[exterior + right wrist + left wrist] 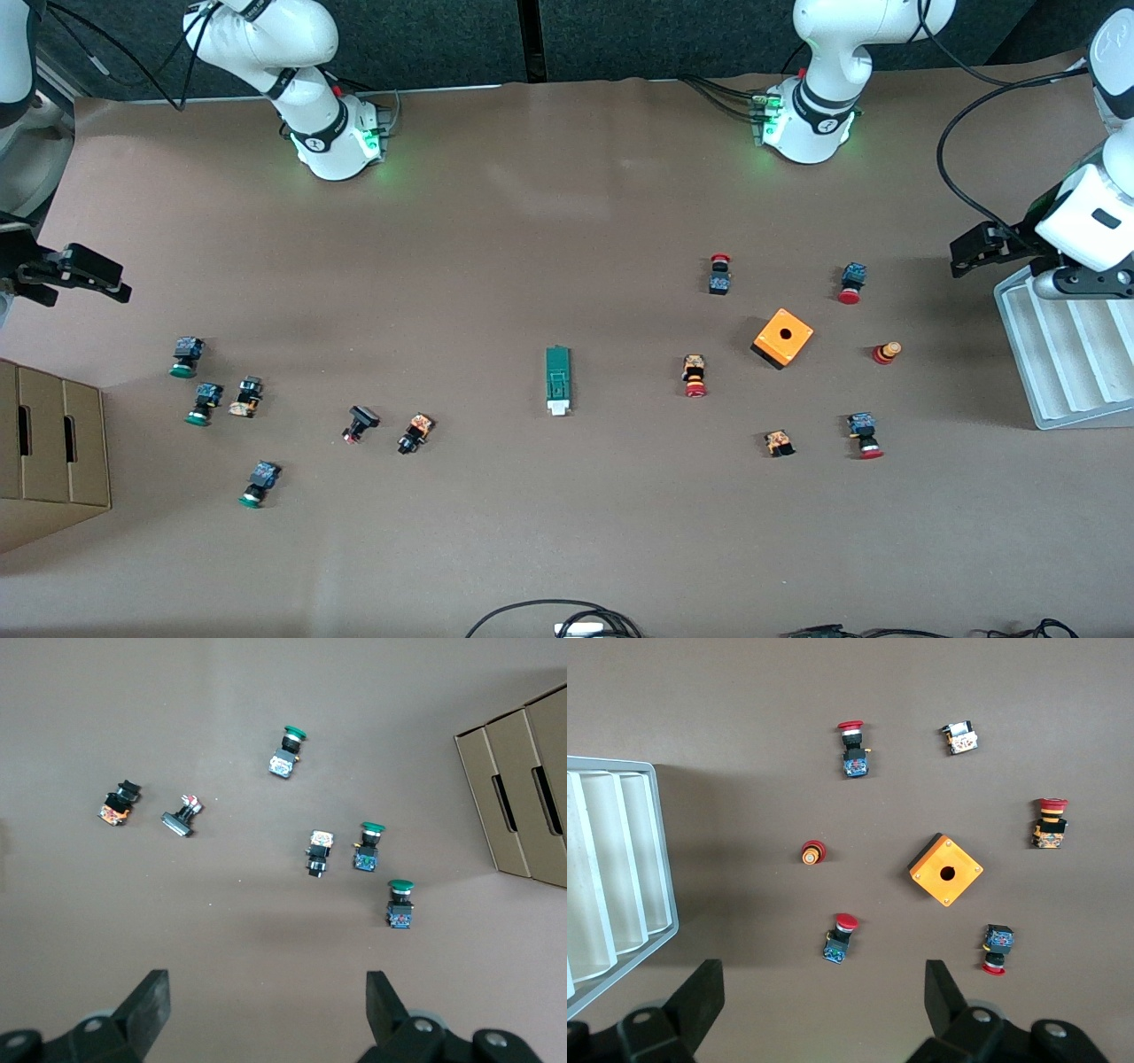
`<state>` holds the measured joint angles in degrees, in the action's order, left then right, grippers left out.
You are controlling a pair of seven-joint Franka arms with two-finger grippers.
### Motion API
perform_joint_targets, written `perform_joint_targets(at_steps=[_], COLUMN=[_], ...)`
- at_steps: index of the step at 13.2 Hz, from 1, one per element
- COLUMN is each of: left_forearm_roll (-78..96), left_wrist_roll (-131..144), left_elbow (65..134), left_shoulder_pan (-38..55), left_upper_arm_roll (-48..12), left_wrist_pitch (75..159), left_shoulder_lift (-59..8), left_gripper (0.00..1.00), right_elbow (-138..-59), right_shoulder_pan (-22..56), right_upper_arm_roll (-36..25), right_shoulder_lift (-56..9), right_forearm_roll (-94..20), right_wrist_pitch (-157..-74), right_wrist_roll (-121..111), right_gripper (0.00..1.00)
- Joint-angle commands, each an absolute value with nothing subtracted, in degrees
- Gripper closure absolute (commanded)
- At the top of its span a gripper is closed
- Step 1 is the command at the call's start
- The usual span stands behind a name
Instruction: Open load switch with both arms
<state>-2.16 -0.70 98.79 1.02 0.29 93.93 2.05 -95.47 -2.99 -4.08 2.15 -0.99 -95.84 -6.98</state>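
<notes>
A: Brown paper covers the table (567, 549), bare along the lower part of the front frame. What lies first above that?

B: A green-capped button (258, 484) at lower left of the frame, then an orange-backed switch block (779, 442) and a red-capped button (864, 435) at lower right.

A: And the load switch (557, 380)?

B: Near the centre of the front frame, flat on the table, lengthwise up and down the picture, its white end toward the camera. Nothing touches it; neither wrist view shows it.

A: What stands at its level?

B: An orange cube (782, 338) with a hole, right of centre, seen also in the left wrist view (946, 869). A cardboard box (53, 443) sits at the left edge, a white ribbed tray (1067, 354) at the right edge.

A: The hands?

B: Higher in the frame. The left gripper (974, 251) hangs at the upper right edge, beside the tray, its fingers (700, 997) spread wide with nothing between them. The right gripper (75, 270) hangs at the upper left edge, above the box, fingers (151, 1005) likewise wide apart and empty. Both arms wait well apart from the switch.
</notes>
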Motion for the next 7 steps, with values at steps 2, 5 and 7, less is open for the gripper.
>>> perform_joint_targets(at_steps=[2, 5, 7], left_forearm_roll=[-1.8, -1.8, -1.7], left_wrist_roll=[-0.3, -0.3, -0.3], left_elbow=[98.4, 98.4, 98.4], left_shoulder_pan=[1.2, 1.2, 1.2], left_upper_arm_roll=[0.4, 0.4, 0.4], left_wrist_pitch=[93.0, 93.0, 93.0], left_shoulder_lift=[2.5, 2.5, 2.5], left_gripper=[0.0, 0.0, 0.0], right_elbow=[-94.8, -94.8, -94.8], right_shoulder_pan=[-2.8, -2.8, -2.8], right_upper_arm_roll=[-4.2, -4.2, -4.2], right_shoulder_lift=[1.9, 1.9, 1.9], right_forearm_roll=[-0.3, -0.2, -0.2], right_wrist_pitch=[-96.5, -96.5, -96.5], right_wrist_roll=[-6.9, -6.9, -6.9], right_gripper=[0.0, 0.0, 0.0])
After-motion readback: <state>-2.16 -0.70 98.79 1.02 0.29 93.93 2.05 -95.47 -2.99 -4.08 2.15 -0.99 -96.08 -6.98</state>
